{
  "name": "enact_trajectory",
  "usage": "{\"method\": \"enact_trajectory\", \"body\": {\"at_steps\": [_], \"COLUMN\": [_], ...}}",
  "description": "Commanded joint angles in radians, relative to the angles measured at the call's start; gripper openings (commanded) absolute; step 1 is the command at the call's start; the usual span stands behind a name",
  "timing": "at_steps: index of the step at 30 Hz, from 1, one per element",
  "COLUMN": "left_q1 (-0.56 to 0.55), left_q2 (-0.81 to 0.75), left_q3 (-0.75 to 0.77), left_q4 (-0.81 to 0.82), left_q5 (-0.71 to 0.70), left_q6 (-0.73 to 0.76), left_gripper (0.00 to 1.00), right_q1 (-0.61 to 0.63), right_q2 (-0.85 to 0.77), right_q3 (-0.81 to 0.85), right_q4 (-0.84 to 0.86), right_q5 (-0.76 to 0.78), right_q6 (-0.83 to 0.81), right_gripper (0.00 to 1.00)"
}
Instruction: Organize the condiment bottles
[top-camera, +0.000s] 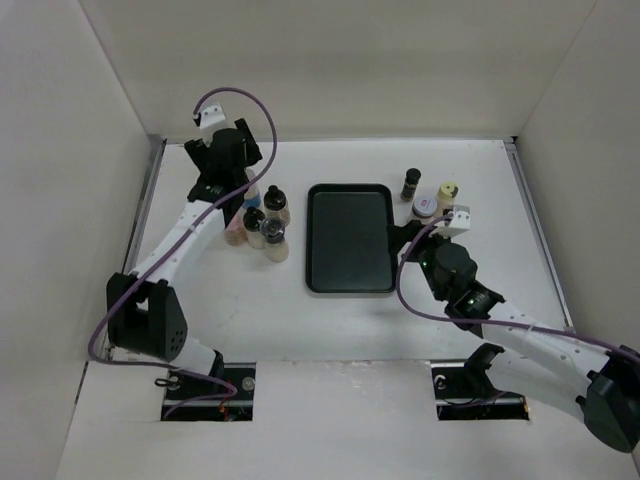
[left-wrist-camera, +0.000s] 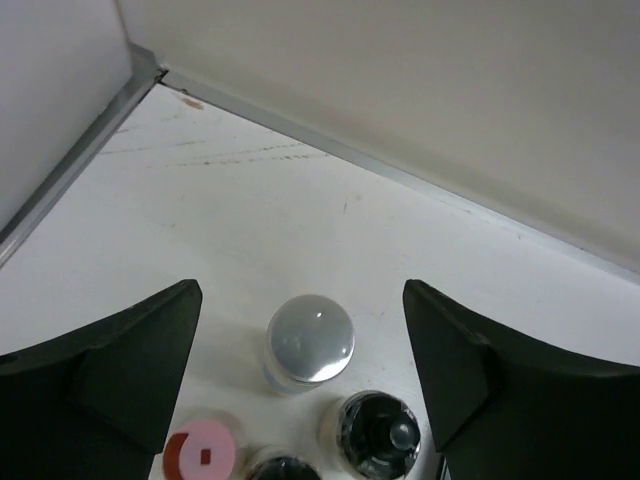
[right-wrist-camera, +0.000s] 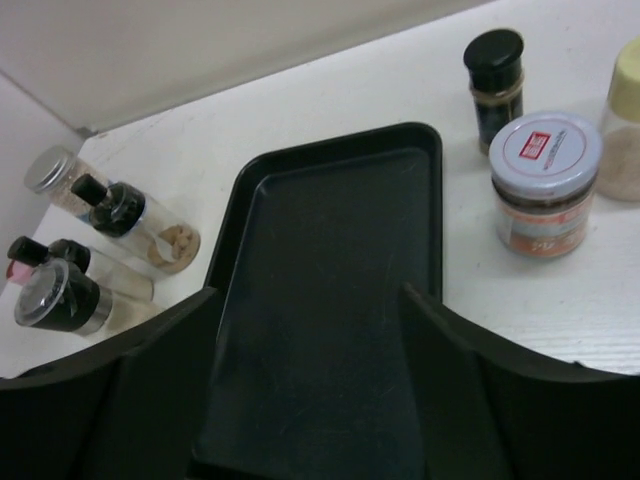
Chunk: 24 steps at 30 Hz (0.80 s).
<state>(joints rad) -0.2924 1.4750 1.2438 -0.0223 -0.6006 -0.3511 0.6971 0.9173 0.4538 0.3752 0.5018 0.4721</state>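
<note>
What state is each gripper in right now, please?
Left gripper: open, holding nothing, above the silver-capped bottle.
Right gripper: open, holding nothing, over the black tray.

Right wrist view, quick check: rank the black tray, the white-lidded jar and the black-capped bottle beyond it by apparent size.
1. black tray
2. white-lidded jar
3. black-capped bottle
The bottle stands farther from the camera, so its rank against the jar is unsure.

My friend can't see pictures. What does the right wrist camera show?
A black tray fills the middle, between the right fingers low in the frame. Right of it stand a black-capped bottle, a white-lidded jar and a yellow-capped bottle; left of it, a cluster of bottles.
</note>
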Motion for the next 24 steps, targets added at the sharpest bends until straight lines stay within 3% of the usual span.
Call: {"method": "enact_trajectory", "body": {"at_steps": [1,13,18,21,22,24], "left_q1": [0.011,0.016,0.022,0.023,0.028,0.038], "left_q2": [0.083,0.215,0.274,0.284,0.289,0.289], "left_q3": [0.094,0.078,0.088,0.071,0.068,0.071], "left_q4": [-0.089,-0.119,-0.114,-0.107,-0.1,-0.093], "left_q5": [0.117,0.07,0.085,0.097,0.102,0.107], "left_q6": [0.014,0.0,-0.022,-0.042,-0.045,-0.049], "left_gripper": [0.87,0.84,0.74,0.73,0.7,0.54], "right_q1": [0.026,0.032,0.032,0.032,0.032,0.032], "right_q2": [0.009,0.02,0.032,0.032,0.031,0.035], "right_q3": [0.054,0.055,0.056,0.057,0.057,0.056], "right_q4": [0.071,0.071,0.073,0.068,0.073,0.073], "right_q5": [-0.02,-0.02,-0.02,-0.02,-0.02,-0.02], "right_q6": [-0.015,-0.029,-0.029,-0.029,-0.029,-0.029], "right_gripper": [0.81,0.84,0.84,0.84,0.85,0.85]}}
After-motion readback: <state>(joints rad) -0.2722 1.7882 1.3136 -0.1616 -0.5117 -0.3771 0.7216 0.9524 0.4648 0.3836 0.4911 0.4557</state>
